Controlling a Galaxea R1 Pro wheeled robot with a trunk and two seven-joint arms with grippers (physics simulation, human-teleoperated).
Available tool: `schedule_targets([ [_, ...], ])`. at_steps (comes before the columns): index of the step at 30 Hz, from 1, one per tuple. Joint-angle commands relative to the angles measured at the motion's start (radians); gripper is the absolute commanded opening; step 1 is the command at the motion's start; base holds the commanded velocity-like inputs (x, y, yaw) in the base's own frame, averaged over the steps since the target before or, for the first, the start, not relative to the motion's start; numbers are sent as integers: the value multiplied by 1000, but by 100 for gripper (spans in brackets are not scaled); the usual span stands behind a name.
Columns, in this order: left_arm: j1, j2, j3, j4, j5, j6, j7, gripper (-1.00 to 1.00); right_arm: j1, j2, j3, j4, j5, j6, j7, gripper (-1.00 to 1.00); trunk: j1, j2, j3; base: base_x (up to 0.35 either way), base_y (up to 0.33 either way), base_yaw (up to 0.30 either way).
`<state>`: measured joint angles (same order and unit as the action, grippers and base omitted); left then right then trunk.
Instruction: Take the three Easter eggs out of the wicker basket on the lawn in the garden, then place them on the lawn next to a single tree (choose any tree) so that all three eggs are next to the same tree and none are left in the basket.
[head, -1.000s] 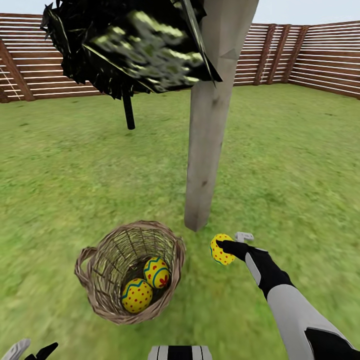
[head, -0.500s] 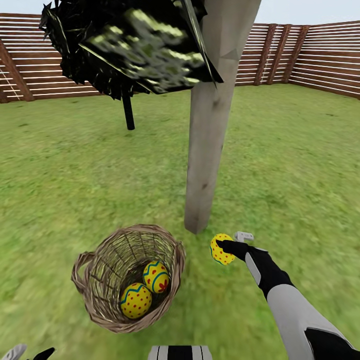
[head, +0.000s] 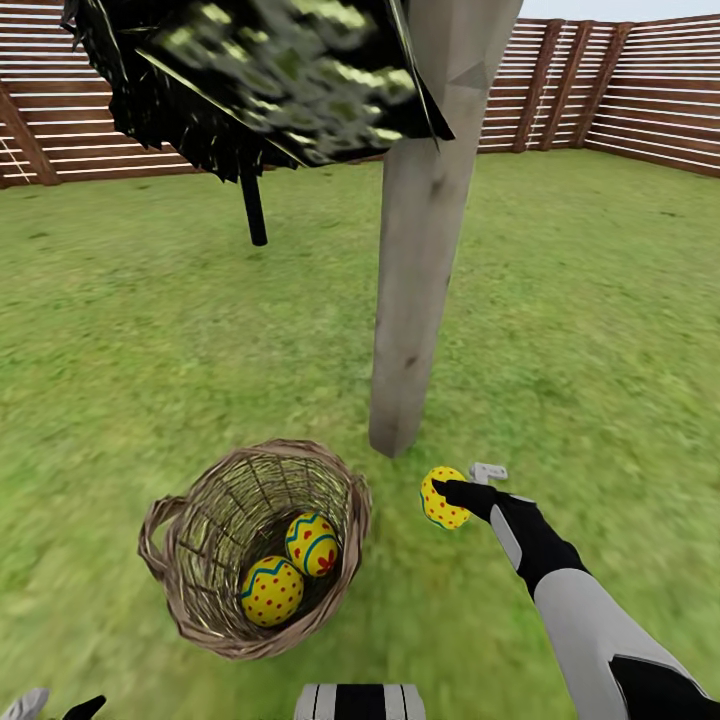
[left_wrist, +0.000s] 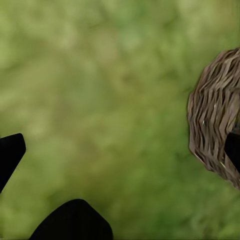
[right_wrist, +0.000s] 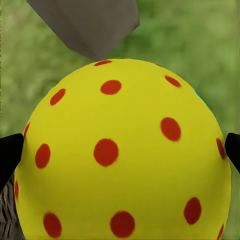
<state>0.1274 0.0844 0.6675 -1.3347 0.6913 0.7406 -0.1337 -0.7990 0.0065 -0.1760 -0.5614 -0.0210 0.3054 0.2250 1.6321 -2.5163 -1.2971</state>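
Note:
The wicker basket (head: 200, 520) stands on the lawn (head: 560, 330) just left of the pale tree trunk (head: 415, 300). Two yellow Easter eggs (head: 270, 590) (head: 312, 543) lie inside it. My right gripper (head: 458, 484) is shut on the third egg (head: 441, 500), holding it low beside the foot of the trunk. The right wrist view has this egg (right_wrist: 125, 155) between my fingertips (right_wrist: 10, 155), with the trunk's base (right_wrist: 90, 25) right behind it. My left gripper (head: 55, 706) is at the near left, open over grass, with the basket's wall (left_wrist: 215, 135) beside one finger.
A dark tree with a thin black trunk (head: 252, 205) stands further back, its black-green crown (head: 260, 80) hanging overhead. A brown slat fence (head: 640, 90) rings the grass. Open lawn spreads to the right of the pale trunk.
The head view has shifted a little, so the fence and crown sit higher. My right gripper still holds the egg by the trunk. My left gripper shows lower at the picture's bottom edge.

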Motion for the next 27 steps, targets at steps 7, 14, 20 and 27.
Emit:
schedule_targets([
  [7, 15, -1, 0, 13, -9, -10, 0, 100, 0, 0, -5, -2, -3, 6, 5, -100, 0, 0, -1, 74, 0, 0],
  [14, 17, 0, 0, 15, 6, 2, -10, 100, 0, 0, -5, -2, -2, 6, 5, -100, 1, -1, -8, 7, 0, 0],
  [20, 17, 0, -1, 9, 8, 7, -11, 100, 0, 0, -5, -2, -2, 6, 5, -100, 2, -1, -20, 0, 0, 0],
  [27, 2, 35, -4, -14, 7, 38, -12, 100, 1, 1, -4, -2, -2, 6, 5, -100, 2, -1, -20, 0, 0, 0],
])
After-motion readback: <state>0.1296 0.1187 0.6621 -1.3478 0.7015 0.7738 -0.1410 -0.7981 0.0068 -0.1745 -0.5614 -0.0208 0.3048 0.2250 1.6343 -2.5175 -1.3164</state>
